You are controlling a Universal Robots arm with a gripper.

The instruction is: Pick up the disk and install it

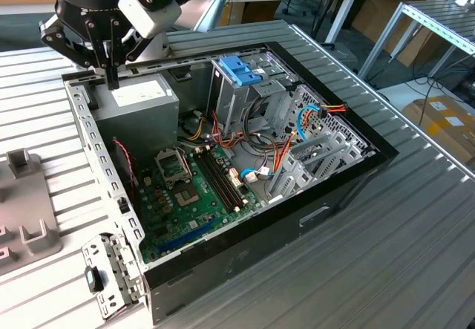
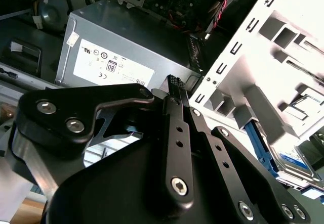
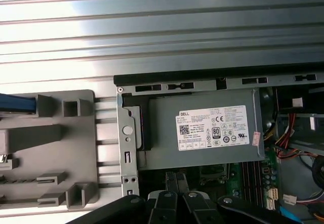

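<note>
The disk (image 2: 292, 159) lies in a grey holder (image 2: 283, 37) beside the computer case, its blue side rail (image 2: 259, 144) showing in the second wrist view. In the first wrist view, a strip of the disk's blue carrier (image 3: 17, 103) shows at the holder's (image 3: 50, 148) far end. My black gripper (image 1: 111, 75) hangs over the case's back corner, above the grey power supply (image 1: 137, 100). Its two fingers are pressed together with nothing between them in both wrist views, the gripper (image 2: 177, 85) (image 3: 176, 177) pointing at the power supply (image 3: 207, 128).
The open case (image 1: 349, 188) lies on a ribbed metal table (image 1: 415, 255). Inside are a green motherboard (image 1: 193, 188), loose cables and a tall metal drive cage with a blue clip (image 1: 241, 69). The grey holder (image 1: 26, 210) sits at the exterior view's left.
</note>
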